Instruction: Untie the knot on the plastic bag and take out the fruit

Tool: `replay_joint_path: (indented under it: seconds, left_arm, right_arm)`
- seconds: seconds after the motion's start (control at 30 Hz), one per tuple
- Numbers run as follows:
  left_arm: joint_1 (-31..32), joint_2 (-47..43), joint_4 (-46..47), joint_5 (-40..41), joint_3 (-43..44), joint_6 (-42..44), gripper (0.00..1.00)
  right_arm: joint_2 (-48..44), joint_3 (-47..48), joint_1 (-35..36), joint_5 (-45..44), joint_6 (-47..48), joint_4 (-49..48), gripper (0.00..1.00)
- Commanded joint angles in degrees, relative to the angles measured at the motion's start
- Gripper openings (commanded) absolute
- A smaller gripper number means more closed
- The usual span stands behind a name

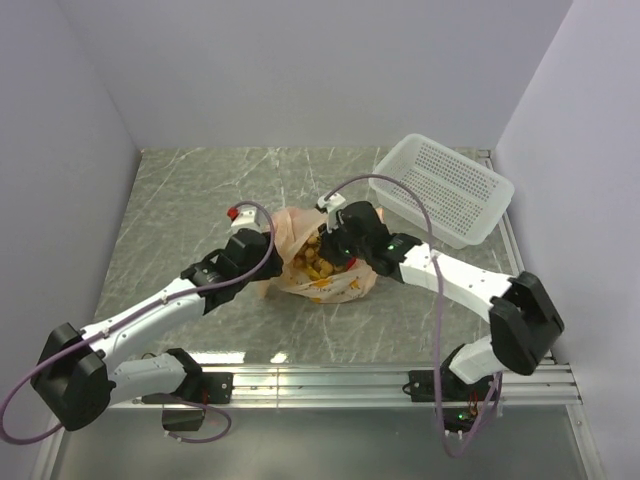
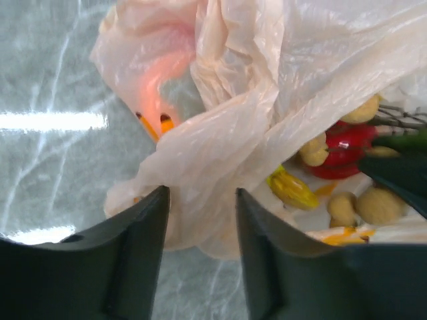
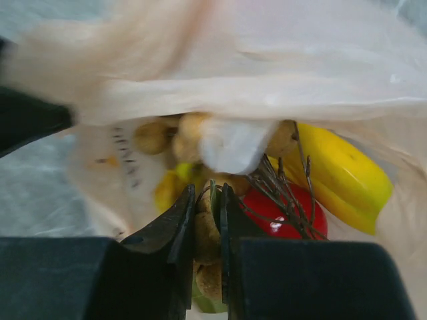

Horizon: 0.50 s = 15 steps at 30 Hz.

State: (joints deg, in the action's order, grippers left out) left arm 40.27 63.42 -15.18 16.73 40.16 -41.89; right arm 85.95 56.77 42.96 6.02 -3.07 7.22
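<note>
The plastic bag (image 1: 340, 285) lies at the table's middle, its mouth gaping over the fruit (image 1: 315, 262); I see no tied knot. My left gripper (image 1: 262, 250) is at the bag's left side. In its wrist view the left gripper (image 2: 200, 200) stands open, with a bunched fold of the plastic bag (image 2: 220, 153) between the fingers. My right gripper (image 1: 335, 245) reaches into the mouth from the right. The right gripper (image 3: 207, 200) is shut on tan longans (image 3: 205, 233) of the bunch. A red apple (image 3: 293, 213) and a yellow banana (image 3: 340, 173) lie just beside it.
A white perforated basket (image 1: 445, 188) stands at the back right, close behind my right arm. The grey marbled table (image 1: 200, 190) runs to white walls at left, back and right. The left wrist view also catches a red apple (image 2: 347, 150) and longans (image 2: 377, 203).
</note>
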Motion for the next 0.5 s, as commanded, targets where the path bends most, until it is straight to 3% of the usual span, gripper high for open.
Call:
replay_joint_path:
  seconds: [0.0, 0.03, 0.13, 0.33, 0.47]
  left_arm:
    - [-0.5, 1.8, 3.3, 2.3, 5.1, -0.7, 0.47]
    - [-0.5, 2.4, 2.6, 2.3, 6.0, -0.1, 0.29]
    - [-0.8, 3.7, -0.9, 3.0, 9.9, 1.1, 0.0]
    - [-2.7, 3.4, -7.4, 3.5, 17.0, 5.3, 0.0]
    - [-3.5, 4.3, -12.3, 2.2, 22.3, 8.1, 0.0]
  right_arm:
    - [-6.2, 0.0, -0.2, 5.7, 1.2, 0.6, 0.0]
    - [-7.8, 0.2, -0.1, 6.3, 1.5, 1.6, 0.0]
    - [-10.5, 1.1, -0.2, 8.8, 2.0, 3.2, 0.0]
    - [-15.3, 2.5, -0.2, 14.6, 1.6, 3.0, 0.0]
    - [-18.4, 2.9, -0.2, 15.0, -0.3, -2.2, 0.0]
